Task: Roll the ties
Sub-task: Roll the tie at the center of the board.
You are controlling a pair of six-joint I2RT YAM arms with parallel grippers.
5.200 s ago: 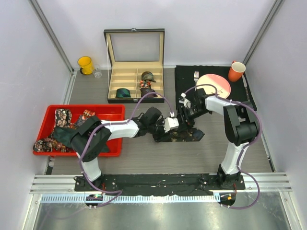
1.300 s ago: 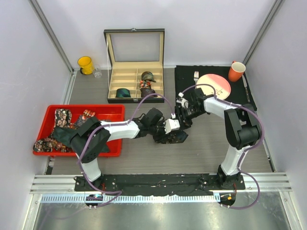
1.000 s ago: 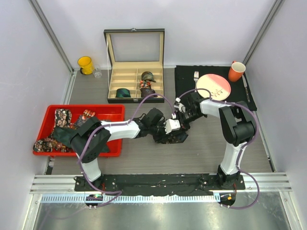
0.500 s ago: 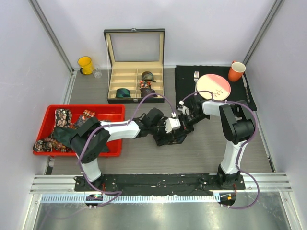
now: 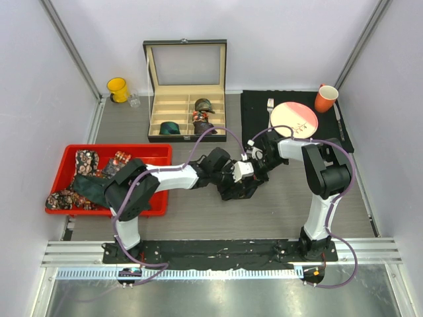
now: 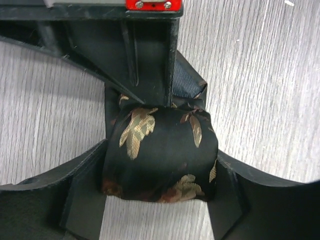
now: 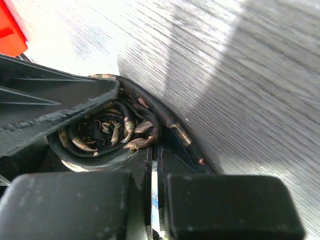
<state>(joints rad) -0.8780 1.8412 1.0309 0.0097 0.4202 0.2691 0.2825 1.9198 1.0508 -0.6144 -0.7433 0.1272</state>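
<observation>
In the middle of the desk [image 5: 198,224], just ahead of the arms, a dark tie [image 6: 160,155] with beige-and-red leaf prints lies wound into a fat coil. The left tool [image 6: 157,195] stands wide, one finger at each flank of the coil, close against it without visibly squeezing. The right tool [image 6: 150,85] comes in from the opposite side with its jaws closed tight, tips down at the outer wrap where the tail end folds over. Whether a bit of cloth is pinched there I cannot tell. The tie looks light, soft and rather slick, so the coil will likely loosen as soon as nothing bears on it. The best hold seems to be across its width, over the loose end, with a gentle squeeze that does not flatten the roll. Further left, the red tray [image 5: 106,212] holds loose ties [image 5: 86,162], not yet rolled. At the far side the open box [image 5: 151,125] has rolled ties [image 5: 203,104] in some of its compartments, so the job looks partly done.
</observation>
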